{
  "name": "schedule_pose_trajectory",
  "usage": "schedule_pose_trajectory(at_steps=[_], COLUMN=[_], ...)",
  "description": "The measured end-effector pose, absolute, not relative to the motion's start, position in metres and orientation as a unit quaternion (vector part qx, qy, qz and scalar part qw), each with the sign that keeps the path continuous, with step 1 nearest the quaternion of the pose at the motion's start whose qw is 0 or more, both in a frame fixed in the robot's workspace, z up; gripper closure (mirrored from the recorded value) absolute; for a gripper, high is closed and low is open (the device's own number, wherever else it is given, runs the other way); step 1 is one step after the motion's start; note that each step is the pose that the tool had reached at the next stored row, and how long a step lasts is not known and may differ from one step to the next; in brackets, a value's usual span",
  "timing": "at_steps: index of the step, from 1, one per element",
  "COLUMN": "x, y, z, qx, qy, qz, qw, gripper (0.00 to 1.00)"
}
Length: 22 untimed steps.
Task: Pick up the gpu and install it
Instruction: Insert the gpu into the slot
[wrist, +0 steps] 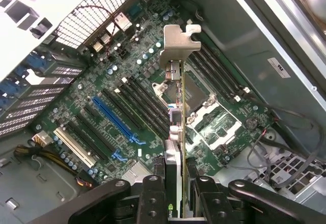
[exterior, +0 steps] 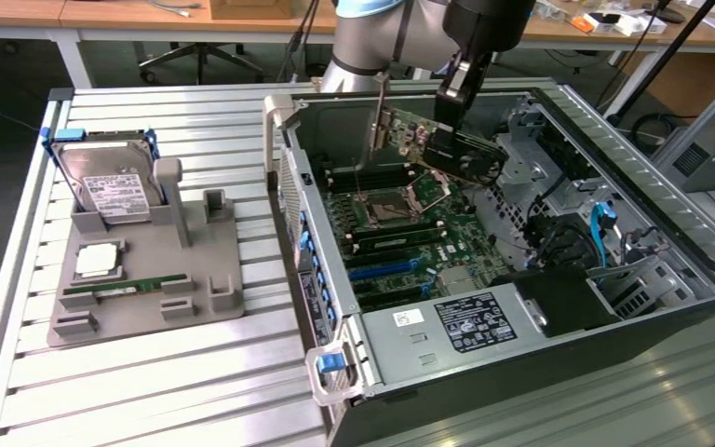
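1. The gripper (exterior: 449, 126) is closed partway on the gpu (exterior: 464, 158), pinching the card's upper edge between its fingers (wrist: 153, 198); the card hangs inside the open computer case (exterior: 655, 200), above the motherboard (exterior: 445, 237) and clear of it.
2. The gpu looks light, thin and stiff, yet probably fragile; its faces carry components, so the bare board edge seems the soundest hold; the silver bracket (wrist: 178, 43) at its end could catch on the case's rear wall.
3. A narrow edge grip probably lets the card swing or slip if knocked.
4. Inside the case, beneath the card, lie the processor socket (wrist: 209, 114), the long blue slot (wrist: 113, 118) and rows of dark slots; loose cables (wrist: 285, 147) lie near the case's far side.
5. Outside the case, well apart from it, a grey stand (exterior: 215, 279) carries a hard drive (exterior: 109, 186) and a green memory stick (exterior: 128, 287); neither looks to be in the way.
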<state>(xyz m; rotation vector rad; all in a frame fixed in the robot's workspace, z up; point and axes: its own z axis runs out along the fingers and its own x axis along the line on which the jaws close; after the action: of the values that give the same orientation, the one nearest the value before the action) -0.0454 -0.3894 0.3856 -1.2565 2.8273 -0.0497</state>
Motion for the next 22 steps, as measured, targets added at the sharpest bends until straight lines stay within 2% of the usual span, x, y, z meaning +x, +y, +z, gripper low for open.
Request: schedule_pose_trajectory(at_steps=[5,22], x=[-0.0454,-0.0454], y=[-0.3894,-0.3894], z=[0.3856,0.3856], qx=[-0.476,-0.525], qy=[0.879,0.851], qz=[-0.014,-0.013], qw=[0.025,0.026], gripper=[0.73,0.73])
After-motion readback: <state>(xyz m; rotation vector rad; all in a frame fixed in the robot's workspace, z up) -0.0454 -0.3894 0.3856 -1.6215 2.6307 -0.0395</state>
